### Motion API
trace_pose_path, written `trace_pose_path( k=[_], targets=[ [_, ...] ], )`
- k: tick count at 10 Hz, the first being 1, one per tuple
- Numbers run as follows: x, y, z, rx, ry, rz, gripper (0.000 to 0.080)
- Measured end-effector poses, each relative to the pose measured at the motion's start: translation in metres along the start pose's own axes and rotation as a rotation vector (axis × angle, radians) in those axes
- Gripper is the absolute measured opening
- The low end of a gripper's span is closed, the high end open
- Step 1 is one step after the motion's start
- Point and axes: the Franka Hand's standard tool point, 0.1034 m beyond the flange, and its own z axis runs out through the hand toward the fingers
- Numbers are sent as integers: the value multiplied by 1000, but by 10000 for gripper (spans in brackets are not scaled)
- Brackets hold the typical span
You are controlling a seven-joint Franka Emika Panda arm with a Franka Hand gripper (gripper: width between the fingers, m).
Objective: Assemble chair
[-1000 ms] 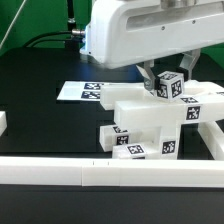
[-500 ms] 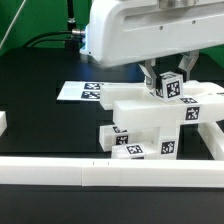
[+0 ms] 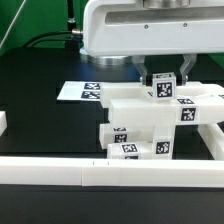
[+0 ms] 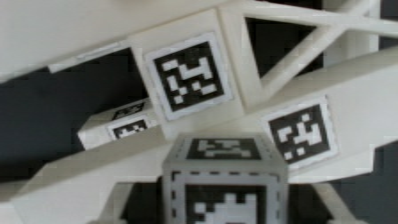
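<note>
Turned since one second ago, as seen on the gripper (image 3: 167, 84) and on the peg (image 3: 165, 90) between its fingers; also shifted slightly left, it seems, at the lower tags of the half-built chair (image 3: 140, 118). Closes narrowly on the tagged cube end of the peg, one dark finger on each side, in the upper right of the exterior view. Holds the peg just at the top of the chair, right of centre, on the black table (image 3: 40, 125); cannot tell whether touching or already seated in a hole. Stands behind the white rail (image 3: 60, 172) along the lower edge and in front of the marker board (image 3: 85, 91) at centre left. Shows in the wrist view the same cube end very close, with the tagged bars (image 4: 187, 75) of the chair beyond it. Probably light, stiff, smooth plastic, so likely to slip or twist under a weak hold. Better to grip squarely on the flat sides of the cube end, not on the thin shaft, and to press straight, without tilting.
</note>
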Motion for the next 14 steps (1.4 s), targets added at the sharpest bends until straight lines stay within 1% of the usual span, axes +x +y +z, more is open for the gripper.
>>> trace_pose_path(
  k=[4, 5, 6, 7, 9, 11, 12, 13, 14],
  targets=[
    [0, -1, 0, 2, -1, 269, 284],
    [0, -1, 0, 7, -3, 359, 284],
    [0, 0, 0, 34, -14, 487, 284],
    [0, 1, 0, 55, -23, 587, 284],
    [1, 0, 1, 73, -33, 769, 284],
    [1, -1, 1, 72, -37, 875, 284],
    [1, -1, 1, 72, -36, 873, 284],
    [1, -1, 1, 72, -36, 864, 371],
    [2, -1, -2, 70, -30, 779, 507]
  ],
)
